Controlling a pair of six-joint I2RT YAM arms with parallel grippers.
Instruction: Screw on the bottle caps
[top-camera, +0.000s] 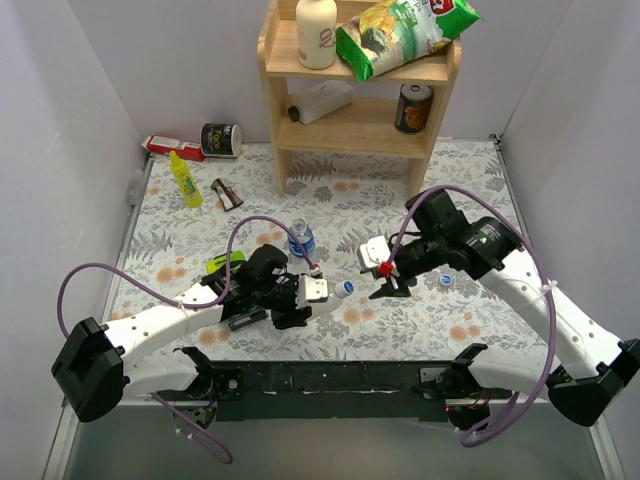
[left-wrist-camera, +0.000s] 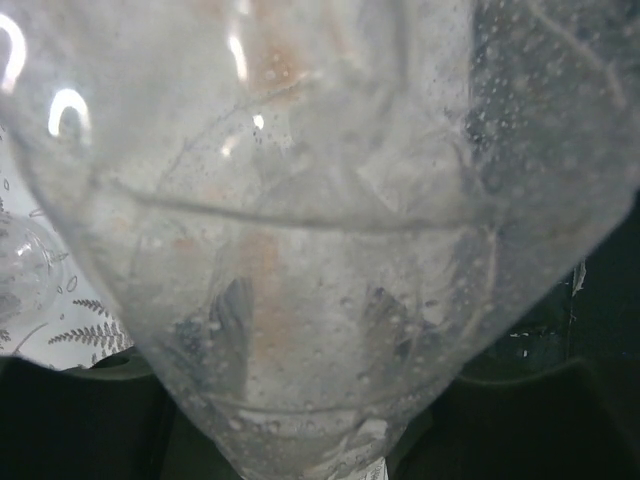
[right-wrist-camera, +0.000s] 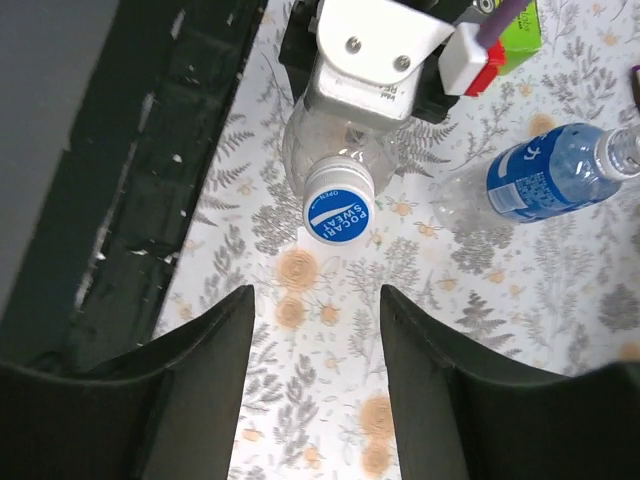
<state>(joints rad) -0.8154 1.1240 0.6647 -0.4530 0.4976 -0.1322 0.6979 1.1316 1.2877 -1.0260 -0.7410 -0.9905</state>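
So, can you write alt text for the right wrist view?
The left gripper holds a clear bottle, its blue cap facing the camera, above the floral table. The open right gripper frames the bottom edge, and a blue-labelled bottle is at the right.

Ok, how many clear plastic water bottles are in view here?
2. The label-less bottle is gripped in the left hand, a blue cap on its neck; the blue-labelled bottle stands upright just beside it. None look hidden.

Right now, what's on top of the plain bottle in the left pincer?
A blue cap sits on the plain bottle's mouth. It hides the threads, so how tightly it is screwed on can't be seen.
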